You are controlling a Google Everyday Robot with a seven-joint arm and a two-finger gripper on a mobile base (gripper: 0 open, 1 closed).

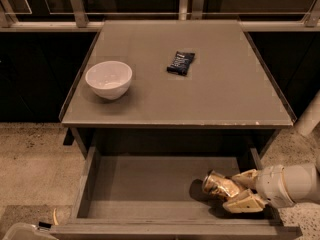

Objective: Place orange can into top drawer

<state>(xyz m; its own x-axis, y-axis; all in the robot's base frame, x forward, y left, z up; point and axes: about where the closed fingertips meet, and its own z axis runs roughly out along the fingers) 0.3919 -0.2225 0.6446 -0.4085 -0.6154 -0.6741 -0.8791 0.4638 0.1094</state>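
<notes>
Grey table (225, 99) on a speckled floor (30, 159), its top drawer (145, 184) pulled open toward the camera.

On the tabletop, a white bowl (108, 79) sits near the left edge and a small dark snack packet (180, 62) lies further back near the middle, leaving the right half bare up to its raised side lip. Below, the drawer's flat bottom is open from the left wall across to the right side, where the orange can (220, 185) lies tilted on its side, silver top pointing left. The gripper (231, 190) reaches in over the drawer's right wall, its pale fingers (245, 177) spread wide on either side of the can (one behind it, one in front). No writing can be read on the can or the packet.
</notes>
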